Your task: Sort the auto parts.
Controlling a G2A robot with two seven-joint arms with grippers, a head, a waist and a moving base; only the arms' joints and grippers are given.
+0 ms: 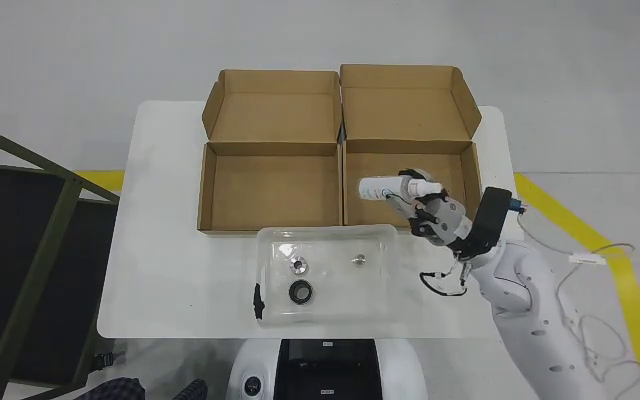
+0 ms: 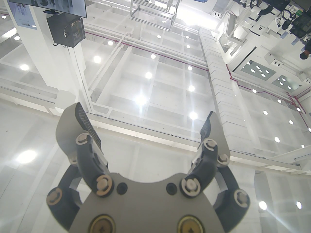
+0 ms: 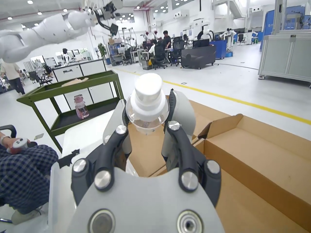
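My right gripper [image 3: 147,115] pinches the white-capped bottle [image 3: 148,93], lying level high above the right box [image 1: 455,168]; its floor is straight below. My left gripper [image 2: 145,116] is spread, raised away.

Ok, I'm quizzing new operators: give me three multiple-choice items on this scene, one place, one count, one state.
1. Where is the spray bottle?
A over the right cardboard box
B in the clear bin
C on the table

2. How many cardboard boxes stand open?
A one
B two
C four

3. The left gripper has its fingers:
A shut on a part
B open, empty
C shut, empty

Answers: 1A, the right gripper holds it above that box; 2B, the left cardboard box lies open beside it; 3B, wide gap, nothing between.
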